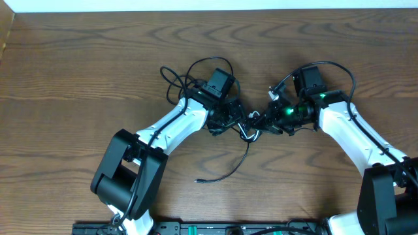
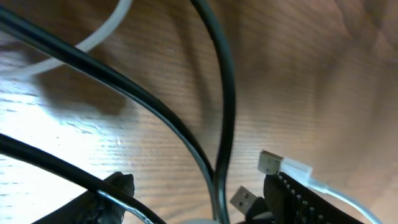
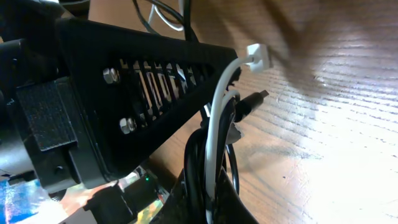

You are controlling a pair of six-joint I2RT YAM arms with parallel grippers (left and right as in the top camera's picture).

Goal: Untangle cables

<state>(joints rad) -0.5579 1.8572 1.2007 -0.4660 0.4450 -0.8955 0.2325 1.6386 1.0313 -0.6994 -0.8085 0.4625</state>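
A tangle of thin black cables and one white cable [image 1: 248, 132] lies mid-table between my two grippers. One black strand trails toward the front and ends in a small plug [image 1: 199, 181]. My left gripper [image 1: 230, 119] is open, and black cables [image 2: 219, 155] run between its fingers [image 2: 205, 202]. A white plug [image 2: 271, 163] and a black USB plug [image 2: 242, 200] lie by its right finger. My right gripper [image 1: 266, 121] is shut on a bunch of black and white cables [image 3: 211, 143] at its fingertips [image 3: 214, 208]. The white plug [image 3: 258, 58] sticks up.
Thin black loops [image 1: 174, 81] lie on the wooden table [image 1: 78, 78] behind the left wrist. The left gripper's slotted finger [image 3: 155, 81] is right against the right gripper. The table's far edge [image 1: 196, 13] meets a white wall.
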